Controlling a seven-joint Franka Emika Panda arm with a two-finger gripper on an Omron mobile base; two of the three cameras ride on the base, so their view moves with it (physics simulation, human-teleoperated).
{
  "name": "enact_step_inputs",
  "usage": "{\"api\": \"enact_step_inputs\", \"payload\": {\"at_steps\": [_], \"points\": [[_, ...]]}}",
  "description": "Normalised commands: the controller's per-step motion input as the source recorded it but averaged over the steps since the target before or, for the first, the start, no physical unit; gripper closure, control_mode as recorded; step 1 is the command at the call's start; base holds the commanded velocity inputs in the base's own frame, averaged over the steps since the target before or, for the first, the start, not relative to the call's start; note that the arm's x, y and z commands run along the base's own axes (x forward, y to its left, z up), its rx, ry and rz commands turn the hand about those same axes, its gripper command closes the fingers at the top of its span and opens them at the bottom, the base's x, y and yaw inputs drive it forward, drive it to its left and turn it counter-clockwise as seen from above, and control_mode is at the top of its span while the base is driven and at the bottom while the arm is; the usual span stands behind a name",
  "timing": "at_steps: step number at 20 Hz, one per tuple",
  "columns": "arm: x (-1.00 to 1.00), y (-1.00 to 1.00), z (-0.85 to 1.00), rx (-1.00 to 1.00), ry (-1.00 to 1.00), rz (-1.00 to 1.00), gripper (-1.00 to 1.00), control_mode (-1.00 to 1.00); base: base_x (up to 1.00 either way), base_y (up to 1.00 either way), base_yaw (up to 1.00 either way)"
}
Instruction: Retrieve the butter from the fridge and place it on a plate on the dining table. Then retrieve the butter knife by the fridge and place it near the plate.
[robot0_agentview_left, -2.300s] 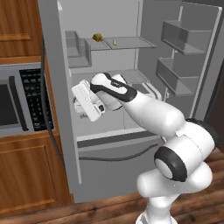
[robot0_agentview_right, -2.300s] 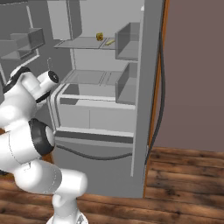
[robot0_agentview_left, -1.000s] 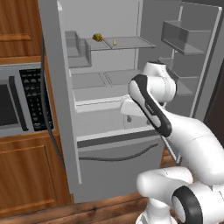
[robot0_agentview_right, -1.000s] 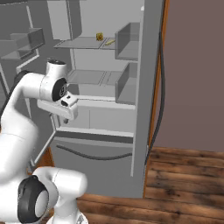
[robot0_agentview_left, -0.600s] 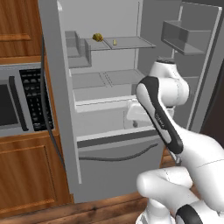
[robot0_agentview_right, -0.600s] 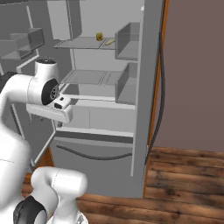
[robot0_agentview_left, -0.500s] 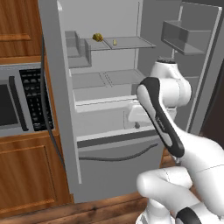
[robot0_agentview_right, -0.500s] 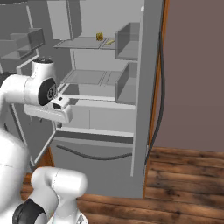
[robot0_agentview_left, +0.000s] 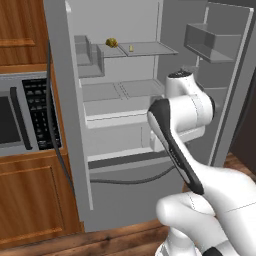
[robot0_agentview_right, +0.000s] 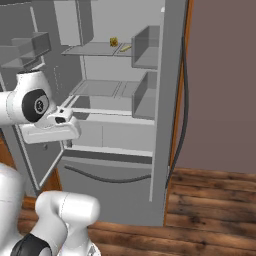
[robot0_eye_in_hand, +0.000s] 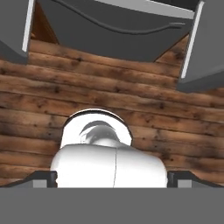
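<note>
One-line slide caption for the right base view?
White arm raised before the open tall grey French-door fridge; small olive-yellow butter stick lies on the top shelf.

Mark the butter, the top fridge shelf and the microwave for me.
butter (robot0_agentview_left: 131, 48), left base view, middle of the stick.
top shelf (robot0_agentview_left: 150, 48), left base view, bare right part.
microwave (robot0_agentview_left: 35, 112), left base view, dark control panel.
</note>
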Motion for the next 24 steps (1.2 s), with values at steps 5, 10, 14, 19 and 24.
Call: {"api": "enact_step_inputs", "payload": {"at_steps": [5, 10, 14, 19, 24], "points": [[0.02, -0.39, -0.26, 0.13, 0.02, -0.02, -1.0, -1.0, 0.0, 0.0, 0.0], [-0.02, -0.27, -0.2, 0.06, 0.0, -0.02, -1.0, -1.0, 0.0, 0.0, 0.0], [0.0, 0.0, 0.0, 0.0, 0.0, 0.0, -1.0, -1.0, 0.0, 0.0, 0.0], [0.02, 0.0, 0.0, 0.0, -0.02, 0.0, -1.0, -1.0, 0.0, 0.0, 0.0], [0.0, 0.0, 0.0, 0.0, 0.0, 0.0, -1.0, 1.0, 0.35, 0.03, -0.03]]}}
